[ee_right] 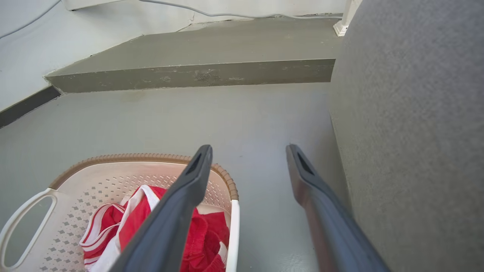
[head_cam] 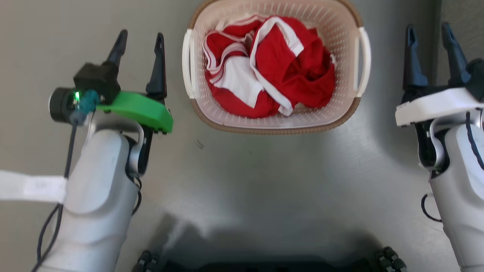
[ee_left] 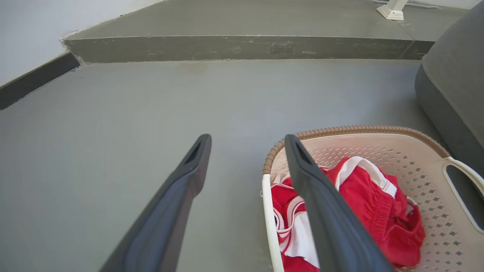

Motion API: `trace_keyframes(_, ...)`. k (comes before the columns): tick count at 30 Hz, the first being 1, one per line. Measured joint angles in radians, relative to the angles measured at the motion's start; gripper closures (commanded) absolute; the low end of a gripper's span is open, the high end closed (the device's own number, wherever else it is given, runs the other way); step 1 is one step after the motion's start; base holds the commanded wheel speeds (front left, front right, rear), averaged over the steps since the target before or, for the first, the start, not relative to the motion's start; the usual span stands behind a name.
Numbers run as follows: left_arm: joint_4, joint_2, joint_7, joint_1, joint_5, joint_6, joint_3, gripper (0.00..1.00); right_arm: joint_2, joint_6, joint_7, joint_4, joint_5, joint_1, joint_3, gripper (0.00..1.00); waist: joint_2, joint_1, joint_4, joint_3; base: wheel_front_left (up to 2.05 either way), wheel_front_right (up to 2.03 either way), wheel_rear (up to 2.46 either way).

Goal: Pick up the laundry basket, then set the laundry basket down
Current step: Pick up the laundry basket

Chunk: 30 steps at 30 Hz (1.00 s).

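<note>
Cream perforated plastic laundry basket point(head_cam: 342, 45), brown woven-look rim, is set on the grey floor point(head_cam: 264, 181). Red-and-white garments point(head_cam: 272, 68) are held inside it. Left gripper point(head_cam: 141, 36) is kept released and empty, just beside the basket's left handle point(head_cam: 186, 64). Right gripper point(head_cam: 428, 28) is likewise released and empty, somewhat apart from the right handle point(head_cam: 365, 64). Grey upholstered seat point(ee_right: 416, 132) is noted beyond the basket's right side.

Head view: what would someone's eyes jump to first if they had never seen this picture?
The bright red and white clothes grab you first, heaped in the cream laundry basket at the top middle, on the grey floor. Next come the two dark pincers standing open on either side of it, the left pincer and the right pincer, neither touching the basket. A vivid green cover on the left wrist stands out too.
</note>
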Motion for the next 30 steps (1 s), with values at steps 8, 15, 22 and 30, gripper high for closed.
trace_keyframes(8,0.112,-0.004,0.012,-0.093,-0.02,-0.034,-0.001,0.0,0.003,0.018,0.0,0.093,-0.006,-0.083,0.025,0.0,0.0,-0.0001,0.006,0.073,0.0,0.0,0.0)
trace_keyframes(15,0.224,-0.007,0.025,-0.151,-0.044,-0.07,-0.001,0.0,0.04,0.038,0.005,0.218,-0.012,-0.133,0.068,0.0,0.0,-0.0001,-0.002,0.104,0.0,0.0,0.0)
trace_keyframes(22,0.32,-0.016,0.042,-0.203,-0.055,-0.097,-0.027,0.0,0.08,0.044,0.013,0.322,-0.014,-0.182,0.081,0.0,0.0,-0.0001,-0.02,0.123,0.0,0.0,0.0)
trace_keyframes(30,0.408,-0.024,0.06,-0.255,-0.072,-0.119,-0.044,0.0,0.098,0.053,0.017,0.403,-0.014,-0.264,0.089,0.0,0.0,-0.0001,-0.041,0.159,0.0,0.0,0.0)
